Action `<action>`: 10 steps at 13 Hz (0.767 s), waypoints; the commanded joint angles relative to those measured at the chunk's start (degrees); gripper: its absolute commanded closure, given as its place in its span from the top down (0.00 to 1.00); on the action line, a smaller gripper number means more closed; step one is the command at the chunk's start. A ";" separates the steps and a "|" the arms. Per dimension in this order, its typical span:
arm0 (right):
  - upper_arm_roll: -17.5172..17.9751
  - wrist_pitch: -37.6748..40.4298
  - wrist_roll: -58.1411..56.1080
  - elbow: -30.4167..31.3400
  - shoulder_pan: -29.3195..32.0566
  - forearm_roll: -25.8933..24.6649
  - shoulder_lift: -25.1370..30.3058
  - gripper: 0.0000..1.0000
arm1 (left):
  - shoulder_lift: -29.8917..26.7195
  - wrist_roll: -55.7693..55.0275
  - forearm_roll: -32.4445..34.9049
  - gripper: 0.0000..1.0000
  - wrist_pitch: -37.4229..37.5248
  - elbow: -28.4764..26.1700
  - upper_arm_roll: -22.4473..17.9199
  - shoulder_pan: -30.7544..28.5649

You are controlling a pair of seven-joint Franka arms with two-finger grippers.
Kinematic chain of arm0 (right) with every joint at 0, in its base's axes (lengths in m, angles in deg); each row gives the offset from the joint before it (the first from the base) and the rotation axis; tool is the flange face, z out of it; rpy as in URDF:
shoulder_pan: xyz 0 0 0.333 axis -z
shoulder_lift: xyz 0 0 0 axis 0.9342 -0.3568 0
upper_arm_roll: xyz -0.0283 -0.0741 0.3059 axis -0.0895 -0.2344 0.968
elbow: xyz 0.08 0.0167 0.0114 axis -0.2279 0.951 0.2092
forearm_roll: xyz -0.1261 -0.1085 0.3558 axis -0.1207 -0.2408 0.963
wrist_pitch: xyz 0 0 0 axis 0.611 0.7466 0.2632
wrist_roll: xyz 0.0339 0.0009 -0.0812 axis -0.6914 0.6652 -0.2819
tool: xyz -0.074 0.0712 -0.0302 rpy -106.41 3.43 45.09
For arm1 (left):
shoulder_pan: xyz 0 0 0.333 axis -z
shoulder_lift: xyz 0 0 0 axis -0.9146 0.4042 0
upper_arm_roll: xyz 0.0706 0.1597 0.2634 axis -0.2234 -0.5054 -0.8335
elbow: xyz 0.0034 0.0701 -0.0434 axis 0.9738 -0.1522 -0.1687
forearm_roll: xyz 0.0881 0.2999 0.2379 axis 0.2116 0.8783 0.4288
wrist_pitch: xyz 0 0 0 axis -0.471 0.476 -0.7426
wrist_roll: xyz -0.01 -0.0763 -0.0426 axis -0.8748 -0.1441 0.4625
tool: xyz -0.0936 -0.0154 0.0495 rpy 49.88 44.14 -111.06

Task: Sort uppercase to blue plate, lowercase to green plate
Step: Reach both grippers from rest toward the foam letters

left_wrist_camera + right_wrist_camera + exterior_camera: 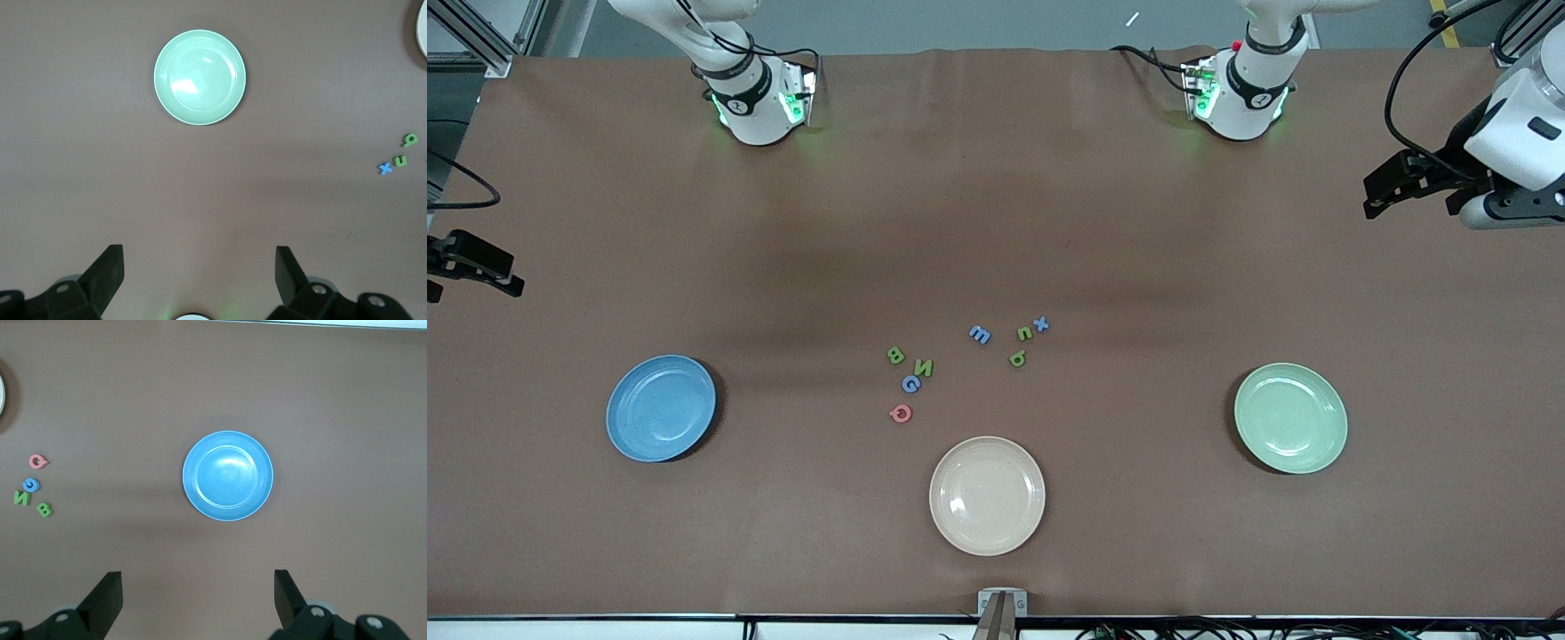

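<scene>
right, eight little foam letters sit bunched mid-table, and nothing is sorted yet. the capitals huddle toward the right arm's end: green b (895, 356) farthest from the front camera, green n (924, 368) just beside it, blue g (910, 384) tucked against the n, and the pink q (901, 412) nearest the camera, a little apart. that string runs roughly toward the cream plate (1028, 524), and the letters read upside down or twisted from the camera, so i'd say they face the robots. the lowercase set lies toward the left arm's end: blue m (979, 334), green small n (1024, 333) with the blue x (1040, 324) touching or nearly so, and the green b-or-q shape (1017, 358) just nearer the camera, tail tilted. they all lie flat. the blue plate (661, 407) waits bare at the right arm's end, the green plate (1290, 417) bare at the left arm's end, each handy to the arm that would feed it, which looks like the point of the layout. the left claw (198, 267) hangs high over the table near the green plate, jaws spread wide, holding nothing. the right claw (197, 590) hangs over the table near the blue plate, equally wide and empty. both arms waiting.
</scene>
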 commanded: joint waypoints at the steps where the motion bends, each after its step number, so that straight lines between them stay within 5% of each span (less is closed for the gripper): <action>1: 0.79 -0.06 -0.63 -0.18 1.05 0.63 0.12 1.00 | 0.49 0.64 -0.07 1.00 1.38 1.38 0.05 -0.34; 10: 0.79 -0.23 -0.63 -0.18 0.96 0.72 -0.06 1.00 | 6.27 -3.58 -0.51 1.00 0.60 1.47 0.75 1.58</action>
